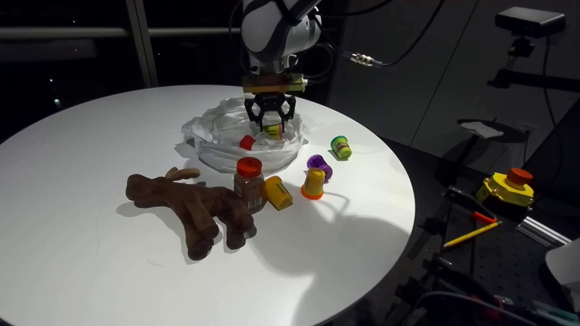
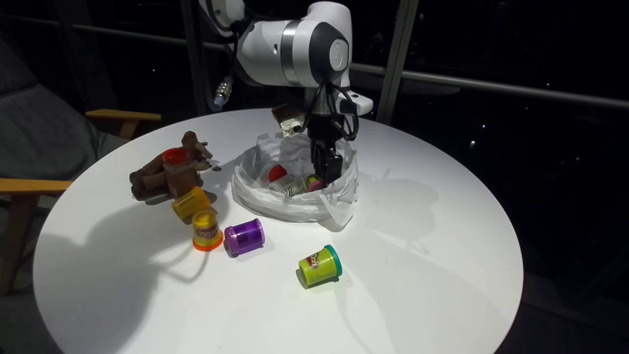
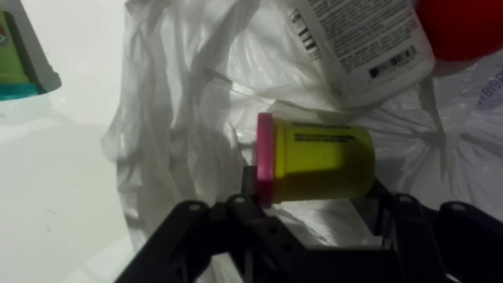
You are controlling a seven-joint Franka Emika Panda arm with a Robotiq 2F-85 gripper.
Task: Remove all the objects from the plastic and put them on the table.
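Jaws clasp yellow tub (image 3: 322, 161) inside wide-rimmed bag (image 2: 290, 207).

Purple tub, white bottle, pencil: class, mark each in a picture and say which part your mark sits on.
Purple tub (image 2: 244, 238): in an exterior view, its side wall.
White bottle (image 3: 365, 47): wrist view, its printed label.
Pencil (image 1: 472, 234): in an exterior view, its yellow shaft.
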